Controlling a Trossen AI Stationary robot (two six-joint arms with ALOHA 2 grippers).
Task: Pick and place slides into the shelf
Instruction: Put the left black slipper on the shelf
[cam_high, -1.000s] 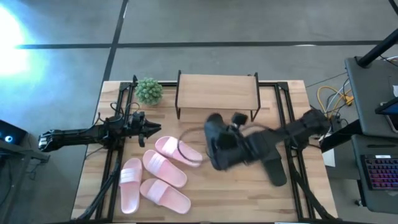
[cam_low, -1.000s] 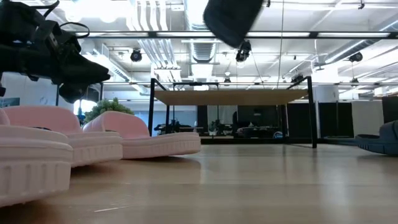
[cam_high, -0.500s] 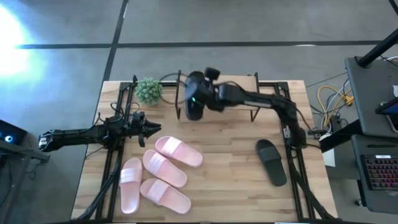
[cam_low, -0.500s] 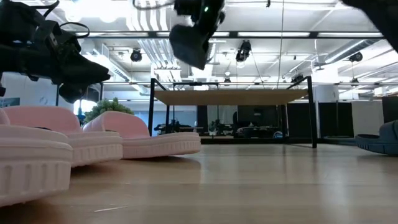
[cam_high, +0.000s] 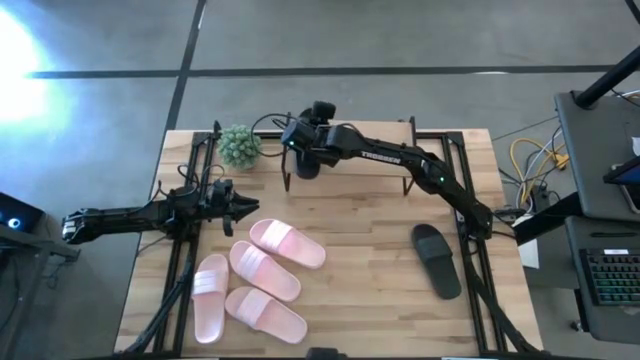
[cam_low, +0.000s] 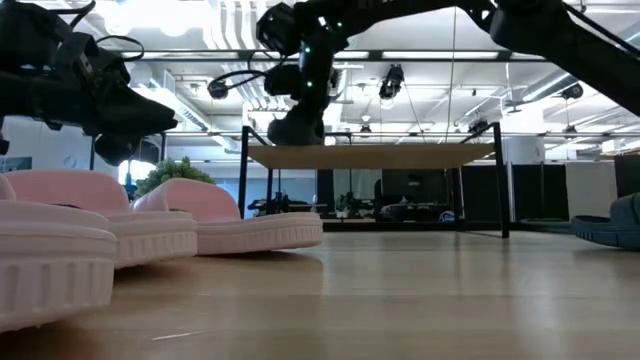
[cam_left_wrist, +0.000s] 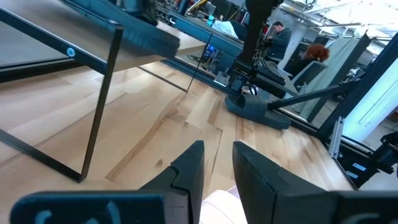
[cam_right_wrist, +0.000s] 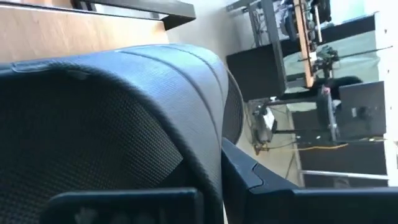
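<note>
My right gripper (cam_high: 303, 142) reaches over the left end of the shelf (cam_high: 360, 146), a low rack with a light plank top (cam_low: 380, 156), and is shut on a black slide (cam_high: 306, 166). In the low view that slide (cam_low: 297, 126) hangs right at the plank's left end. A second black slide (cam_high: 437, 260) lies flat on the table at the right. Several pale pink slides (cam_high: 262, 282) lie on their soles at the near left. My left gripper (cam_high: 246, 208) waits open at the left, just above the pink slides. My right gripper holds the black slide by its wide strap (cam_right_wrist: 124, 106), which fills the wrist view. One finger (cam_right_wrist: 249, 180) lies against the strap's outer side; the other is mostly hidden by the strap. The fingers slant down from the right. The slide hangs below them; whether its lower end (cam_low: 295, 136) touches the plank, I cannot tell.
A small green plant (cam_high: 240, 145) stands just left of the shelf, close to the held slide. Black metal frame rails (cam_high: 195, 190) run along both table sides. Bare tabletop (cam_high: 370, 270) lies between the pink slides and the black one.
My right gripper has swung from over the table's middle toward the far edge and the left, then sunk to the shelf's left end, rolling as it went. The black slide has travelled with it, clear of the table, and has turned about.
</note>
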